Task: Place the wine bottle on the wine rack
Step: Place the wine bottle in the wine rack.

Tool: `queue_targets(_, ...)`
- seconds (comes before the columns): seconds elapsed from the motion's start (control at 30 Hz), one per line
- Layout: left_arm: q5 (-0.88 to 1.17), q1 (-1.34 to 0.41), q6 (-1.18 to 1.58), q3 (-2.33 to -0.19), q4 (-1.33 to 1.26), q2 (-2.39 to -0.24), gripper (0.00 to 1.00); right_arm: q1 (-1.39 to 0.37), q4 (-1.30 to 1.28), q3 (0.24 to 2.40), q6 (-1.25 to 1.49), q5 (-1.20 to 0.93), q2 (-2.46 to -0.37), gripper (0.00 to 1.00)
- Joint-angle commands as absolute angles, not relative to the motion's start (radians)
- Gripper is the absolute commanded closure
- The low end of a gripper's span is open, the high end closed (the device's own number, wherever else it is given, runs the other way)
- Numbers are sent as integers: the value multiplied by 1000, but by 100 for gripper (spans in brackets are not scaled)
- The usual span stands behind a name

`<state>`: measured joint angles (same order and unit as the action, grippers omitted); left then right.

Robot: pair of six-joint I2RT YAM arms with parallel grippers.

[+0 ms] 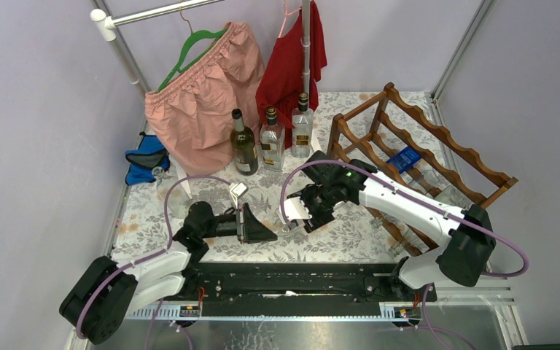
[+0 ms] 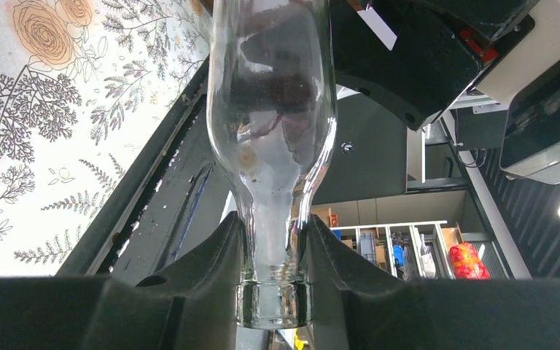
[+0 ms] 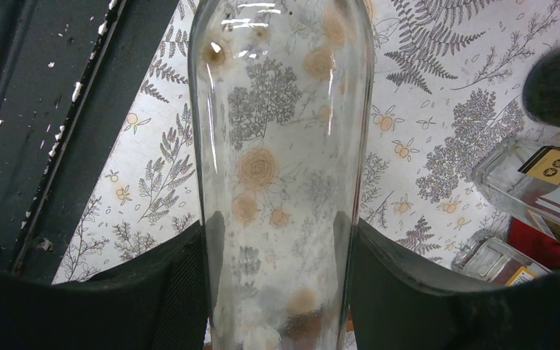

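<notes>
Both arms fold inward, the left pincer [image 2: 273, 244] clamped on the neck of the clear wine bottle [image 2: 271, 109], the right pincer [image 3: 277, 248] clamped round its body, whose ends are cut off.

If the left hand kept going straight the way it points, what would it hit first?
Probably the right hand, just ahead, gripping the body of the same clear bottle.
</notes>
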<state>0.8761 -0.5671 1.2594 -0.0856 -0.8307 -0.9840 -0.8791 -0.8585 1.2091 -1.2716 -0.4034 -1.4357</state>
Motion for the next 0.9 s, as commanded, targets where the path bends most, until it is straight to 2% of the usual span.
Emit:
queue_targets(0.0, 881, -577, 1259, -77, -953, -984, 100, -882, -815, 1245, -1257, -423, -1421, 89)
queue_targets(0.07, 871, -577, 1264, -67, -984, -981, 100, -880, -808, 1241, -1221, -421, -1417, 66)
queue_targets(0.13, 850, -576, 1271, -49, -1030, -969, 100, -881, -800, 1248, -1174, -413, -1414, 29)
queue_targets(0.17, 836, -577, 1270, -38, -1041, -961, 100, -881, -801, 1255, -1155, -409, -1414, 18)
queue_targets(0.23, 813, -576, 1259, -22, -1049, -948, 100, -881, -804, 1279, -1110, -405, -1414, 2)
queue_targets(0.6, 690, -577, 1193, -17, -1152, -1006, 100, -858, -983, 1587, -979, -456, -1432, 0)
queue_targets(0.77, 640, -578, 1166, -40, -1230, -1114, 100, -706, -984, 1669, -882, -582, -1385, 0)
queue_targets(0.87, 628, -587, 1158, -66, -1300, -1190, 100, -632, -955, 1680, -805, -567, -1343, 0)
